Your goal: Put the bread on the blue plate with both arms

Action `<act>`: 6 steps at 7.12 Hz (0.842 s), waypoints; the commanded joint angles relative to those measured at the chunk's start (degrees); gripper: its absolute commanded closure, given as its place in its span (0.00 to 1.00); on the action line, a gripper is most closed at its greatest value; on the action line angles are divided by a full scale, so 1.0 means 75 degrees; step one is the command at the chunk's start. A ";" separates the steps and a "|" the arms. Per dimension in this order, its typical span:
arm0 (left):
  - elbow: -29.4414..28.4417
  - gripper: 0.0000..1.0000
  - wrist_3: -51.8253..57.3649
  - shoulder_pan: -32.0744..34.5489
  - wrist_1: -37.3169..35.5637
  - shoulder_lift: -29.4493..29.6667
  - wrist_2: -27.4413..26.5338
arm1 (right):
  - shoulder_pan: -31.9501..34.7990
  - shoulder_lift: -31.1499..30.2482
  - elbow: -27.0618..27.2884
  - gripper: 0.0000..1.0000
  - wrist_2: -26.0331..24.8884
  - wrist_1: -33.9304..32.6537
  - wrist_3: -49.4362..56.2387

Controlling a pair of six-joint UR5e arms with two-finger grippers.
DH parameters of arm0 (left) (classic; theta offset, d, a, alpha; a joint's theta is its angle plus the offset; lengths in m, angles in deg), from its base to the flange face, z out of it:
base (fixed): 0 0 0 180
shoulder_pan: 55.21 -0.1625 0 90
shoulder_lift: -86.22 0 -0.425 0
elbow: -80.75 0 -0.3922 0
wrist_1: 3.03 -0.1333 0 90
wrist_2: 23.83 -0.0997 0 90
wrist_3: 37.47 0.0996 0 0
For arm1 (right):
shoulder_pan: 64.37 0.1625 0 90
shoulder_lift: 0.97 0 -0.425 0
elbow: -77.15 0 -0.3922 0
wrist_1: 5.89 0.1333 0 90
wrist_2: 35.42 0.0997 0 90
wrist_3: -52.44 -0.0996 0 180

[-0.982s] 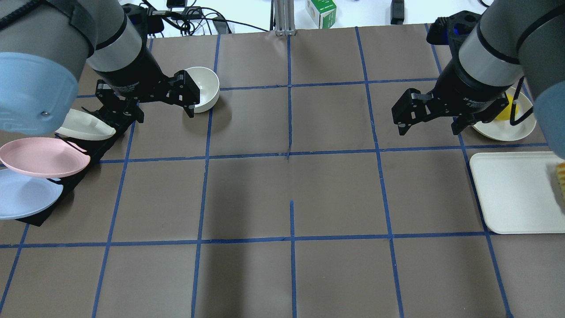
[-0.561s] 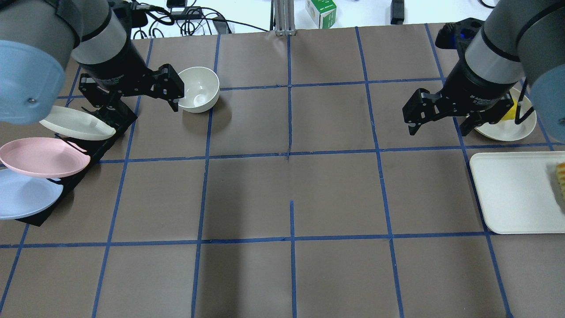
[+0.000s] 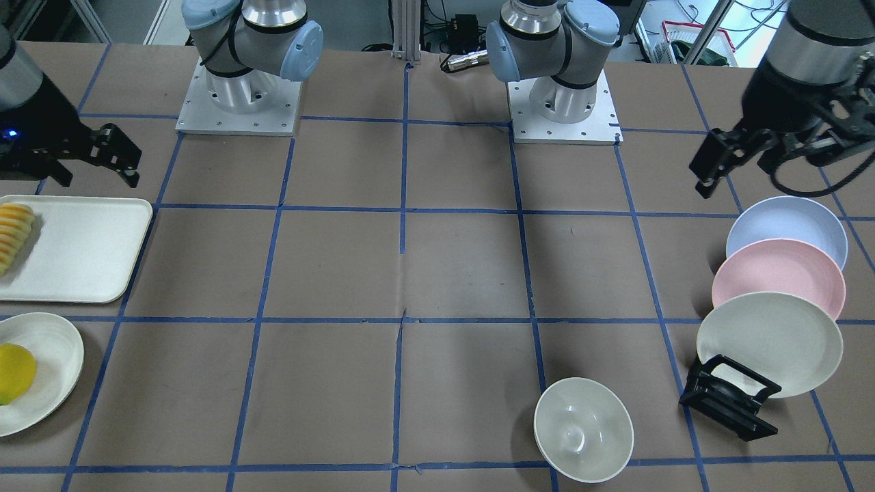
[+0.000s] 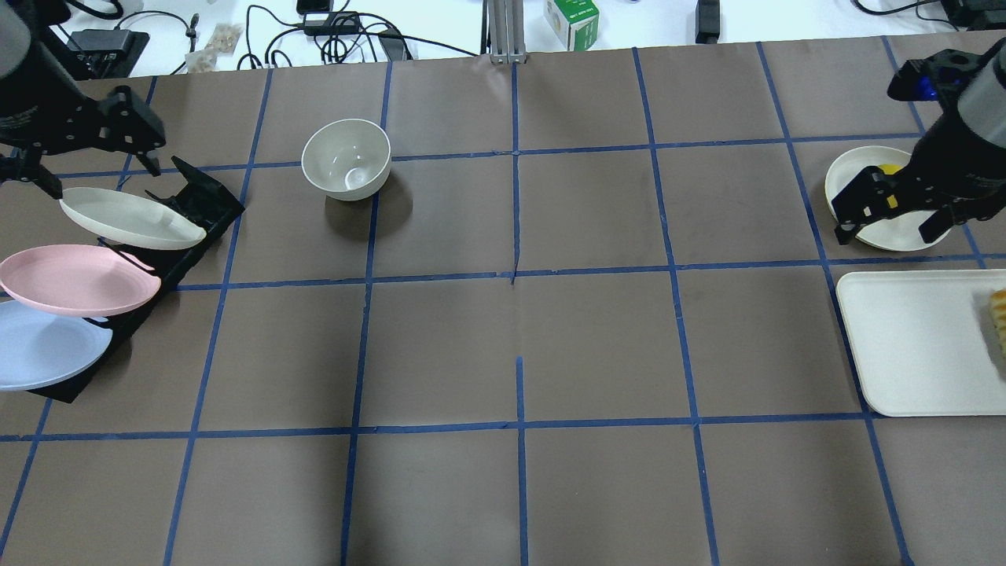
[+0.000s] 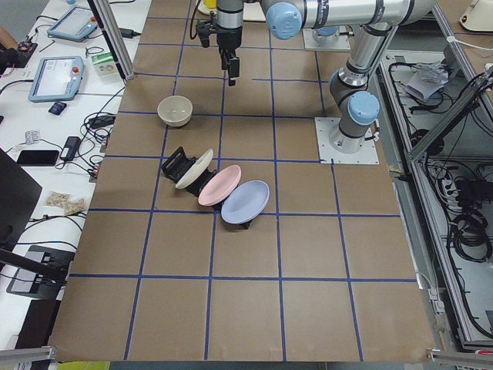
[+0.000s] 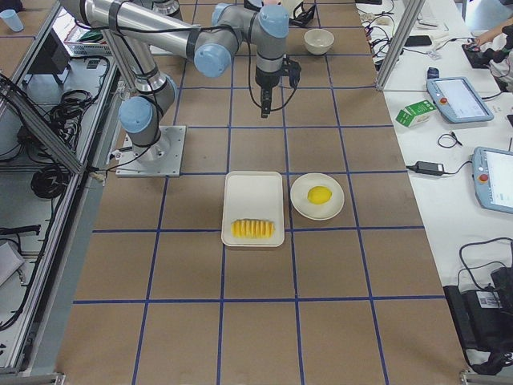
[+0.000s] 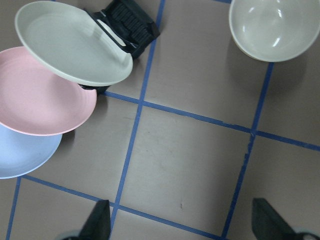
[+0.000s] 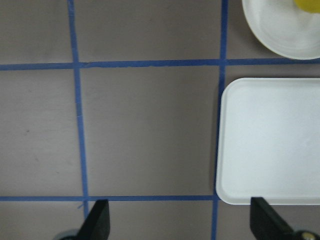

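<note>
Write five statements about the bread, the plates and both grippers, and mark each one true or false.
1. The bread lies on the cream tray. True.
2. The blue plate lies flat at the table's centre. False: it leans in the black rack with the pink plate and the cream plate.
3. The right gripper is shut on the bread. False: it is open and empty, and the bread is untouched.
4. The left gripper is open and holds nothing. True.
5. The yellow fruit sits in the bowl. False: it lies on the small white plate, and the bowl is empty.
</note>
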 commanded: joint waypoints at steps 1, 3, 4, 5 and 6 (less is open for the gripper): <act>0.0027 0.00 0.0326 -0.1970 -0.0088 0.0144 -0.0001 | -0.1282 0.0657 0.0114 0.00 -0.0394 -0.0855 0.1737; 0.0213 0.00 0.0397 -0.3802 -0.0170 0.0507 -0.0012 | -0.2372 0.1465 0.0102 0.00 -0.0418 -0.1650 0.2516; 0.0342 0.00 0.0827 -0.3983 -0.0750 0.0764 -0.0070 | -0.2656 0.1980 0.0079 0.00 -0.0661 -0.2235 0.2647; 0.0529 0.00 0.0913 -0.4020 -0.1615 0.1045 -0.0094 | -0.2705 0.2437 0.0044 0.00 -0.1105 -0.2670 0.2671; 0.0763 0.00 0.0937 -0.4241 -0.1797 0.1314 -0.0106 | -0.2763 0.2802 0.0066 0.00 -0.1167 -0.3034 0.2938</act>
